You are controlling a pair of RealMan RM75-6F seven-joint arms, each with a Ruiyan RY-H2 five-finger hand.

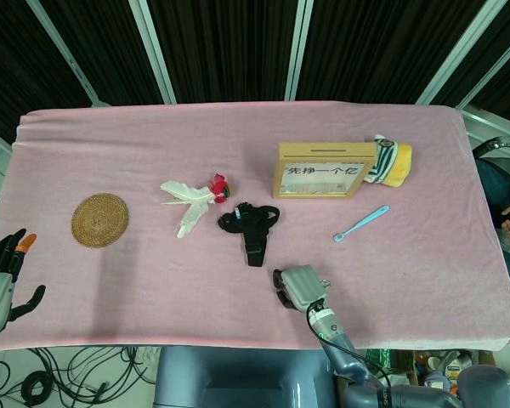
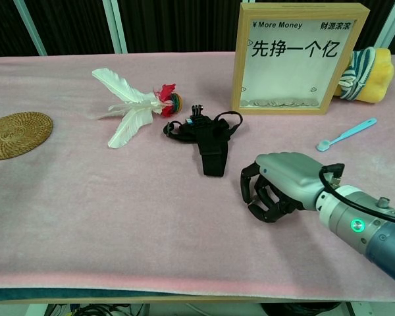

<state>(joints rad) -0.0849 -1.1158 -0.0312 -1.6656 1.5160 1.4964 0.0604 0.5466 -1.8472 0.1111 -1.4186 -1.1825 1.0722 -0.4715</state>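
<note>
Chest view | my right hand (image 2: 276, 186) clenched, holding nothing | black strap mount (image 2: 209, 135) at 11 o'clock, apart | left hand (image 1: 2, 276) fingers spread, holding nothing

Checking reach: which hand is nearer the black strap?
Right. The right hand sits just in front and right of the black strap; the left hand is far off at the table's left edge.

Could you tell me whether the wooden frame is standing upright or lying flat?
Upright: the wooden frame stands on its lower edge, its printed front facing the chest camera.
</note>
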